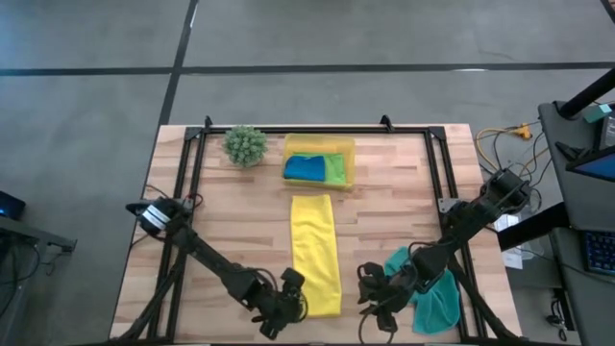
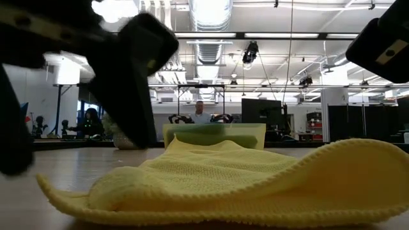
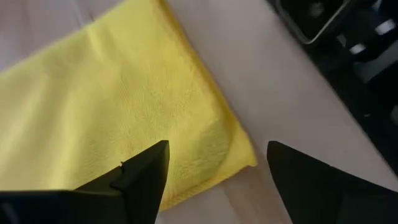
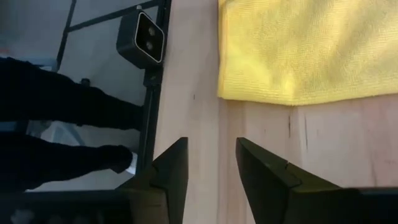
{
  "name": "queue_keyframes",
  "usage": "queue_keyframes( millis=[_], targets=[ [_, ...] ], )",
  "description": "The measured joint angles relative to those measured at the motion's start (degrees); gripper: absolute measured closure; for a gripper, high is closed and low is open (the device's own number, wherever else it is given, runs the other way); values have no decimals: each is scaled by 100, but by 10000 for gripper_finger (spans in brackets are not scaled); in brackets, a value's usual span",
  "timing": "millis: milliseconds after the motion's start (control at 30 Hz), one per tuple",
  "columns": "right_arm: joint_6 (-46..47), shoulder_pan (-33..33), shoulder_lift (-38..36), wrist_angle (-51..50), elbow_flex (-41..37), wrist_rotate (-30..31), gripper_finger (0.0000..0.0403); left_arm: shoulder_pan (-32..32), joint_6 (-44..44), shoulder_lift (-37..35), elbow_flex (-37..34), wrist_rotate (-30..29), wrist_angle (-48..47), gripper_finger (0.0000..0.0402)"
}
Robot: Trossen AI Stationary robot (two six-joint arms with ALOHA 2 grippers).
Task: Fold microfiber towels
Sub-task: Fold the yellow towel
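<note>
Four towels in sight from overhead: yellow towel (image 1: 315, 252) folded into a long narrow strip, running from the middle of the table (image 1: 231, 226) down to its lower edge; teal towel (image 1: 434, 294) crumpled at lower right; blue towel (image 1: 306, 167) and lime green towel (image 1: 335, 169) lying side by side inside the yellow tray (image 1: 320, 144) at upper centre. Small spiky green plant (image 1: 245, 144) just left of the tray

Left gripper (image 1: 284, 300) at lower centre, right beside the strip's lower left corner. Fingers (image 3: 140, 180) spread wide in the left wrist view, straddling that corner of the cloth with nothing clamped between them; bare wood under the other finger. Right gripper (image 1: 377, 292) down at the lower edge too, between the strip and the teal towel, apart from the strip's lower right corner. Fingers (image 4: 171, 174) part-way apart in the right wrist view, a modest gap, holding nothing, bare tabletop beneath and the yellow edge lying ahead of them. Small camera (image 4: 143, 31) fixed at the table's rim in that same view

From table height: yellow cloth filling the lower half of the frame, slightly humped, tray behind it at centre, dark blurred arm parts at upper left and upper right, people seated far back in the room
</note>
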Motion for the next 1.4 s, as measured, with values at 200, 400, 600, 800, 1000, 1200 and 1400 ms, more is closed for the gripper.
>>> queue_keyframes(
  millis=[200, 400, 600, 800, 1000, 1200, 1400],
  targets=[
    [83, 17, 0, -23, 2, 0, 282, 139, -9, 183, -11, 668, -12, 143],
    [108, 22, 0, -59, 2, 19, 288, 142, -11, 209, -37, 565, -19, 147],
    [-149, 20, 9, -79, 2, 280, 292, 83, -17, 268, -55, -89, -158, 202],
    [-234, 17, 13, -78, -1, 347, 292, -71, 24, 428, 81, -252, -207, 304],
    [-575, 52, 13, -2, -28, 638, 296, -217, 28, 393, 92, -589, -56, 393],
    [-2151, 59, 278, 1299, -194, 590, 281, -221, -28, 386, 89, -644, -36, 395],
    [-3437, 70, 941, 1489, -21, 434, 226, -165, -478, 382, 87, -620, -13, 400]
  ],
)
